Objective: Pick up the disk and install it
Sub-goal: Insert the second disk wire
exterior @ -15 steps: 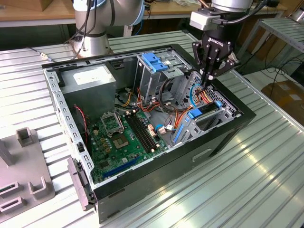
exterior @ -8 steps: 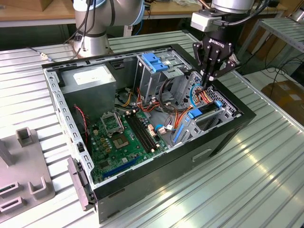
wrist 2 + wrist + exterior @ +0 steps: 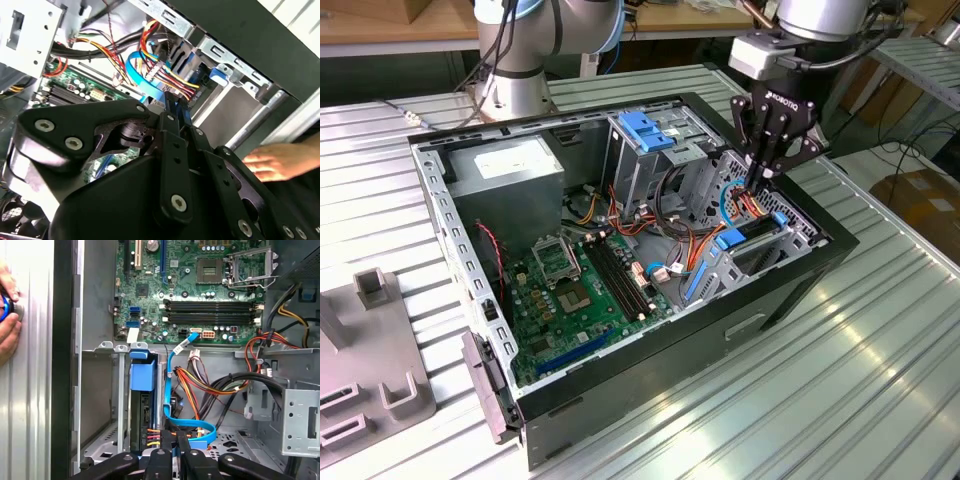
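Note:
The disk (image 3: 142,385), dark with a bright blue plastic frame, stands on edge inside the lower drive bay of the open computer case (image 3: 790,300). In the exterior view the disk (image 3: 752,238) sits in the bay at that view's right end of the case. My gripper (image 3: 761,180) hangs straight above it, fingers drawn together and shut. In the first wrist view the fingertips (image 3: 161,456) rest at the red, orange and yellow power wires (image 3: 156,436) and the flat blue data cable (image 3: 192,426) beside the disk's end. Whether they pinch a connector is hidden.
A tall metal cage with a blue latch (image 3: 648,130) stands behind the bay. A grey power supply box (image 3: 510,170) and the green motherboard (image 3: 582,290) lie towards the exterior view's left. A person's hand (image 3: 7,315) rests outside the case wall. Grey fixtures (image 3: 370,350) sit on the table.

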You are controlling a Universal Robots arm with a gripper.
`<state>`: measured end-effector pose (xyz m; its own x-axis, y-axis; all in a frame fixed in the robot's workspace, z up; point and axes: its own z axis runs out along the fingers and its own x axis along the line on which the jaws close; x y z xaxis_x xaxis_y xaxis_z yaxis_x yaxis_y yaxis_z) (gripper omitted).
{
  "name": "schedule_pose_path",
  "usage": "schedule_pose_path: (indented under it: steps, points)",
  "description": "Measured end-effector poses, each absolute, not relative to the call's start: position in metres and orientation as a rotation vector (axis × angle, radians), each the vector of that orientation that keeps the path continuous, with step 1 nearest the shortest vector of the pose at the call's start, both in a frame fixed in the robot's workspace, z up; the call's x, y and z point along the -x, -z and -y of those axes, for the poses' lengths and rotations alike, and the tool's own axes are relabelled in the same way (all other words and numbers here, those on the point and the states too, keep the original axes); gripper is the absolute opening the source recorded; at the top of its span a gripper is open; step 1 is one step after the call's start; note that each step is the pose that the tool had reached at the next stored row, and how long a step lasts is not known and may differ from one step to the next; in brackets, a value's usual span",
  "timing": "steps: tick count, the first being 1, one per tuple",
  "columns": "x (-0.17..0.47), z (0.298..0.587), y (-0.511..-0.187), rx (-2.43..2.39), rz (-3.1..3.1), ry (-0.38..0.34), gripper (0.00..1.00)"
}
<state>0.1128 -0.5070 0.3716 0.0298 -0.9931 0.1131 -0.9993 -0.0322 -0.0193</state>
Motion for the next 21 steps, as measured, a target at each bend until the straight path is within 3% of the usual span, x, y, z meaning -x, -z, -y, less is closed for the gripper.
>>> schedule_pose_path:
  steps: [21]
  points:
    - [-0.1128, 0.5177, -0.3702, -2.214, 2.143, -0.135, 0.16]
